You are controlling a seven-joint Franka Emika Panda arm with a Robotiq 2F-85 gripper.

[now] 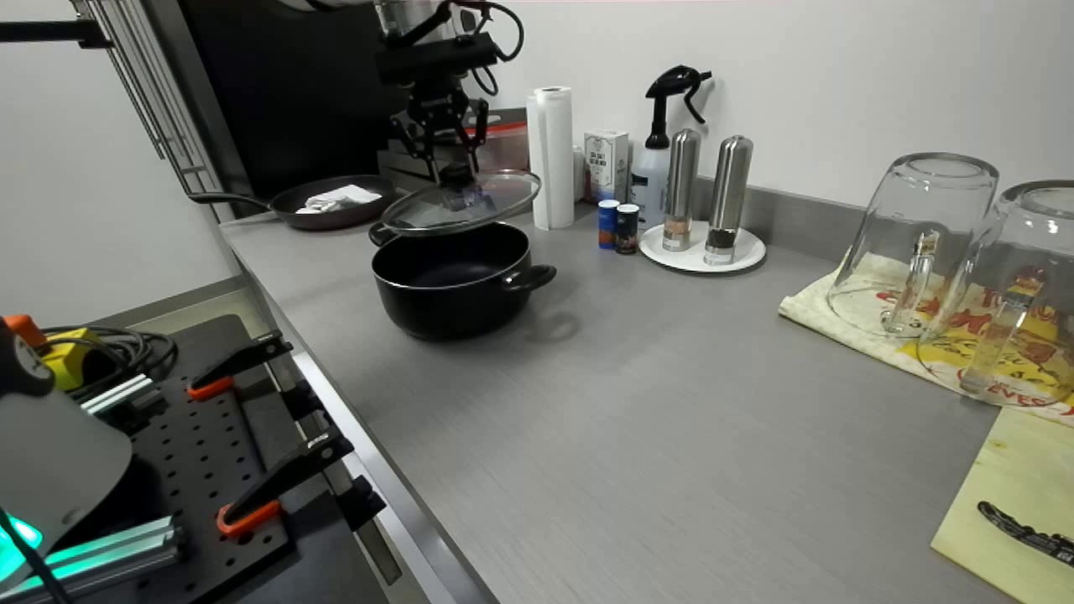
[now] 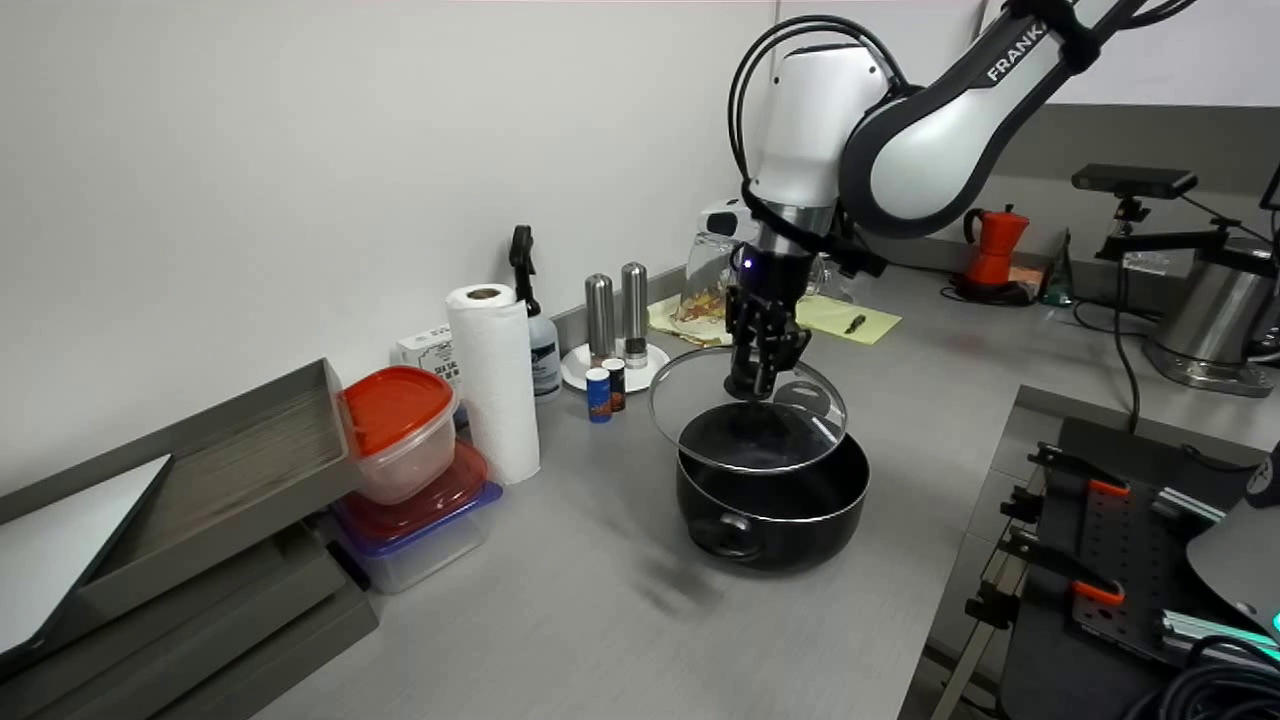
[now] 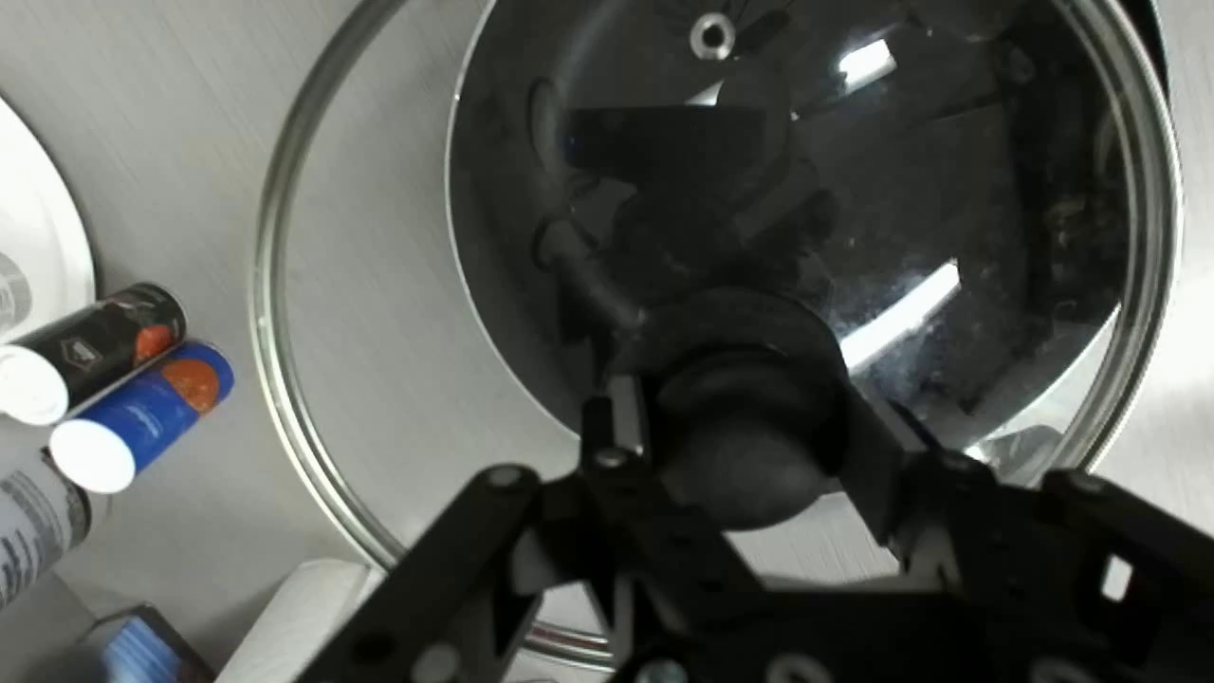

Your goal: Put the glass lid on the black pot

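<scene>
The glass lid [image 1: 419, 210] hangs tilted over the black pot [image 1: 453, 306], off its centre toward the wall side. It also shows above the pot [image 2: 780, 535] in an exterior view, where the lid's glass [image 2: 690, 400] overhangs the pot's back left. My gripper [image 1: 456, 168] is closed around the lid's dark knob from above. In the wrist view the fingers [image 3: 740, 427] stand on both sides of the knob, and the lid's rim [image 3: 270, 285] reaches past the pot's rim, over the counter. The pot's dark inside shows through the glass. Whether lid and pot touch at any point is hard to tell.
A paper towel roll [image 1: 551, 159], blue and black shakers [image 1: 617, 226] and a white plate [image 1: 701, 256] with two mills stand near the wall. A frying pan [image 1: 315, 205] lies behind the pot. Plastic containers [image 2: 410, 500] and a grey tray stack [image 2: 220, 600] stand at the left.
</scene>
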